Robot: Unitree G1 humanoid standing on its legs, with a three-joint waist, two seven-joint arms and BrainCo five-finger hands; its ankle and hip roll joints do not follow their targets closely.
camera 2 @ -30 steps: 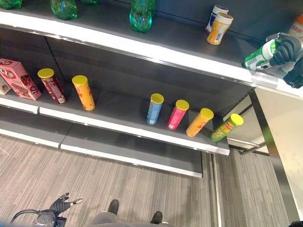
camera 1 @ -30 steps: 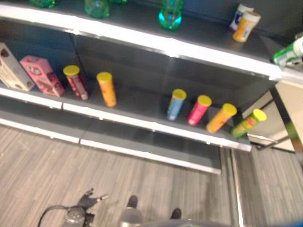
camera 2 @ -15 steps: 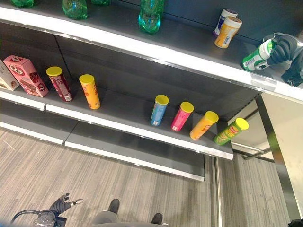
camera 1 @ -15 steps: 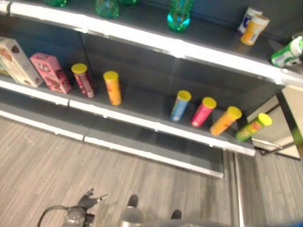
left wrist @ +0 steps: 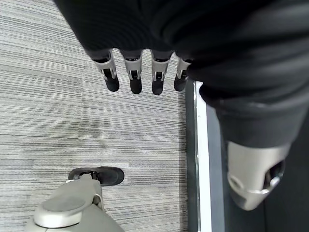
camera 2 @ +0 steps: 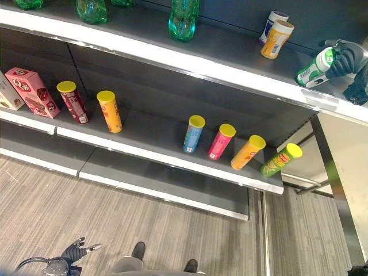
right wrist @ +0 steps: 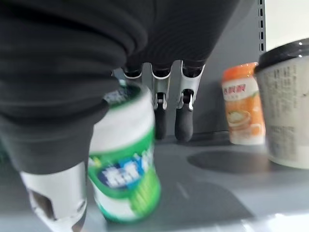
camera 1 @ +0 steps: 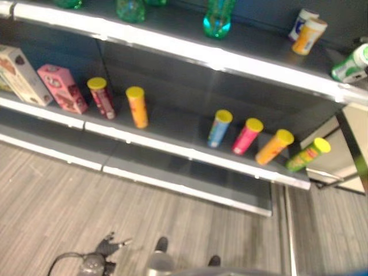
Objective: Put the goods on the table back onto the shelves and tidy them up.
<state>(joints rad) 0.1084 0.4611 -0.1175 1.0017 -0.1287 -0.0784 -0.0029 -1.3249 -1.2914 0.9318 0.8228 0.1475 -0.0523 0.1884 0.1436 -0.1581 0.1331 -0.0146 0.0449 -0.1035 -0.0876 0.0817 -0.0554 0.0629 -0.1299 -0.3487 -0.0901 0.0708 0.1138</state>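
From the head we see our right hand (camera 2: pixel 348 57) at the right end of the top shelf (camera 2: pixel 218 69), against a green-and-white can (camera 2: pixel 313 68) that leans over there. Our right wrist view adds what the head cannot: the can (right wrist: pixel 126 159) stands on the shelf between thumb and fingers, the fingers (right wrist: pixel 183 116) hanging straight behind it, not curled round it, with an orange cup (right wrist: pixel 243 104) nearby. Our left hand (left wrist: pixel 145 72) hangs slack and empty over the floor (left wrist: pixel 58 116).
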